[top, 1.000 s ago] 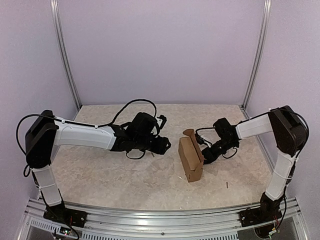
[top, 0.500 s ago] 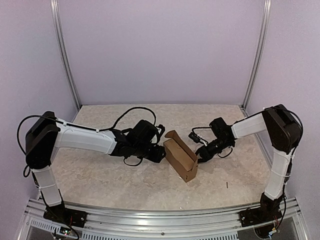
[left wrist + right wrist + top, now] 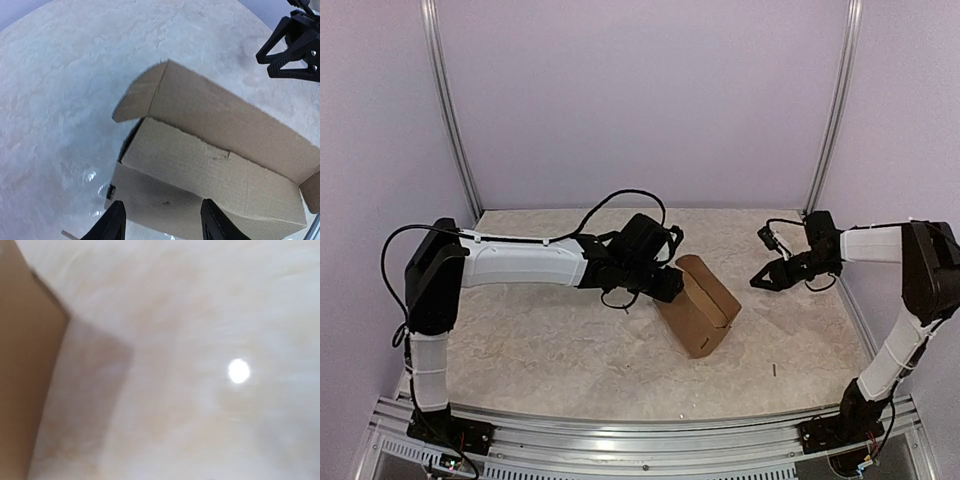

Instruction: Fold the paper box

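Left gripper (image 3: 162,205): jaws spread wide with nothing clamped; its black fingers (image 3: 116,224) straddle the box's near end, and I cannot tell whether they touch it.
Plain brown cardboard box (image 3: 698,312): lies partly formed on the table just beside the left gripper. One rounded end flap stands loose and a dark gap shows beneath the long top panel.
Right gripper (image 3: 767,277): on the box's far side, well apart from it, black jaws splayed in a V and empty. Its own camera is blurred and shows only a brown edge of the box.
Beige marbled tabletop (image 3: 540,350): bears the box.
Step in hand: probably closing the open end.
Next move: likely calls for the left fingers to press the rounded flap inward while the right gripper braces the opposite wall, so that the light box does not slide.
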Available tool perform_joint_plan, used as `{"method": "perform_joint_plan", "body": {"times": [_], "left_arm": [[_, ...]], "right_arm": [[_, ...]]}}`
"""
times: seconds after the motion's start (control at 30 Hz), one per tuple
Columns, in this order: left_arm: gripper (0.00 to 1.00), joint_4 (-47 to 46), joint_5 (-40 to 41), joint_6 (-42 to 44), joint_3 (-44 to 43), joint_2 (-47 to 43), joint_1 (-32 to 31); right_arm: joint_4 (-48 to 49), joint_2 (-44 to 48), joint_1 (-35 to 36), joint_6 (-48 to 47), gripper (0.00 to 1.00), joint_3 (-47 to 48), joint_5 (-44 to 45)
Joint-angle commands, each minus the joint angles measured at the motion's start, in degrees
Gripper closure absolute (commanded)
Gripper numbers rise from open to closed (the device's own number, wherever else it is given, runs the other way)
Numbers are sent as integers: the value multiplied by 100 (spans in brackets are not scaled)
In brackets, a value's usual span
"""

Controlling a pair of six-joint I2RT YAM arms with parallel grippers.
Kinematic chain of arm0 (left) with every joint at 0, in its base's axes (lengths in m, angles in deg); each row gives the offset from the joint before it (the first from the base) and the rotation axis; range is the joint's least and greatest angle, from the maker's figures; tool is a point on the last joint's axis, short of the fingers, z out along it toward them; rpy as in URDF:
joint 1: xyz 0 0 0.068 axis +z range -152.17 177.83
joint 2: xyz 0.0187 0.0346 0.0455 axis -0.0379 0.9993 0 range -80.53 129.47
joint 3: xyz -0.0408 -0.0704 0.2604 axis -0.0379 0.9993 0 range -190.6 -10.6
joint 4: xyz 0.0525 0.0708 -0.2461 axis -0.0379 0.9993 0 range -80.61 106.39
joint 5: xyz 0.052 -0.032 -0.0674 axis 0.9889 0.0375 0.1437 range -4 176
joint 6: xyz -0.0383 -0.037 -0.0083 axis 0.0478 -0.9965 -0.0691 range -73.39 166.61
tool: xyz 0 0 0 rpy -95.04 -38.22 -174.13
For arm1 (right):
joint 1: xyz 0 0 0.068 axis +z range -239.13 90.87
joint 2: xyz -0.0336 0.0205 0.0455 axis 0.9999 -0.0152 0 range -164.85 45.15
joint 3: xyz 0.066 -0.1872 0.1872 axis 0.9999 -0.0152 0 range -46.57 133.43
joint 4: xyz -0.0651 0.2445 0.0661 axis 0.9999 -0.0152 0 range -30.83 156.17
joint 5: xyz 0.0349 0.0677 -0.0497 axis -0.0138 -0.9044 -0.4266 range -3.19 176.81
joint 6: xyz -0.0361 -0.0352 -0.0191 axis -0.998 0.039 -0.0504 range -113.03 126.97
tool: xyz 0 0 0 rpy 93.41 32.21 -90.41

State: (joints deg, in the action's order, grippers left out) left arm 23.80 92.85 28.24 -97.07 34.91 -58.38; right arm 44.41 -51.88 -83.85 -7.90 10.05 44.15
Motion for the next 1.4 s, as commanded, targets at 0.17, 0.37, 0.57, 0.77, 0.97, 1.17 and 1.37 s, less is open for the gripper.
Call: {"method": "perform_joint_plan", "body": {"times": [0.17,0.37,0.57,0.77,0.97,1.17,1.37], "left_arm": [[50,924,-789,644,-2721,1777,347],[44,212,-125,680,-1274,661,197],[43,58,142,464,-257,72,-154],[43,363,475,260,-437,372,-606],[43,467,629,35,-225,463,-675],[43,359,959,-117,542,-43,-600],[43,248,1136,-217,1234,-557,-432]], "right_arm": [[-6,560,-1485,-261,61,-85,-316],[210,859,-1378,-488,54,-327,-356],[41,524,-760,-746,53,-190,96],[-75,55,97,-944,53,28,608],[-143,-93,638,-1090,53,19,1039],[-476,-43,932,-1223,55,-115,1252],[-679,448,1506,-1568,55,-504,1918]]}}
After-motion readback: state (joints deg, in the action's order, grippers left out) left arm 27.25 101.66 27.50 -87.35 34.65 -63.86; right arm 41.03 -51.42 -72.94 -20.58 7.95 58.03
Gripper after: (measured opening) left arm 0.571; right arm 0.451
